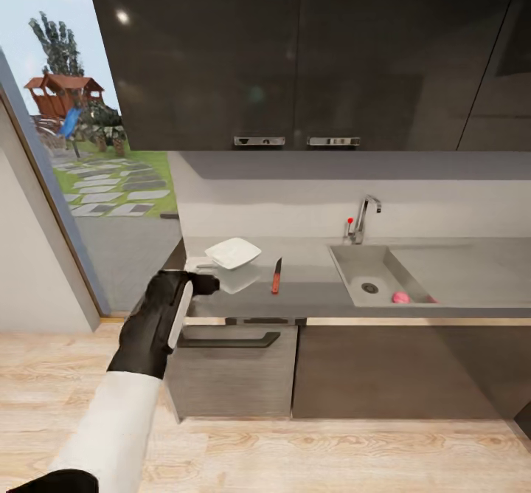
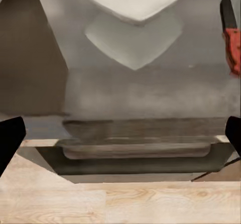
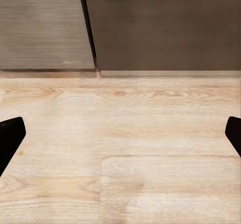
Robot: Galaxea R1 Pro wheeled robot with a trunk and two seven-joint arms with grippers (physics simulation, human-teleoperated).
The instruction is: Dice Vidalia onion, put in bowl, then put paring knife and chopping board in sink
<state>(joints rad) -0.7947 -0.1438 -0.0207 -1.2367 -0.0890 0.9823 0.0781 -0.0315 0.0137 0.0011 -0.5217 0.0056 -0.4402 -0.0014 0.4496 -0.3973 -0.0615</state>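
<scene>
The pinkish Vidalia onion [image 1: 400,297] lies in the grey sink [image 1: 350,271], near its front right corner, away from the chrome tap [image 1: 365,216]. On the grey countertop [image 1: 317,286] to the sink's left lies the paring knife [image 1: 276,275] [image 2: 231,38] with its red handle toward me. Left of the knife sits the white bowl [image 1: 233,252] [image 2: 133,0]. My left gripper [image 1: 203,284] [image 2: 120,138] hovers open at the counter's front left edge, just short of the bowl. My right gripper [image 3: 120,136] is open and empty, pointing at the floor. The chopping board is out of view.
Dark upper cabinets [image 1: 295,50] hang over the counter. Below it is a drawer with a long handle [image 1: 228,340] [image 2: 135,148]. A light wooden floor [image 1: 332,456] [image 3: 120,133] runs in front, and a tall window [image 1: 81,146] stands at the left.
</scene>
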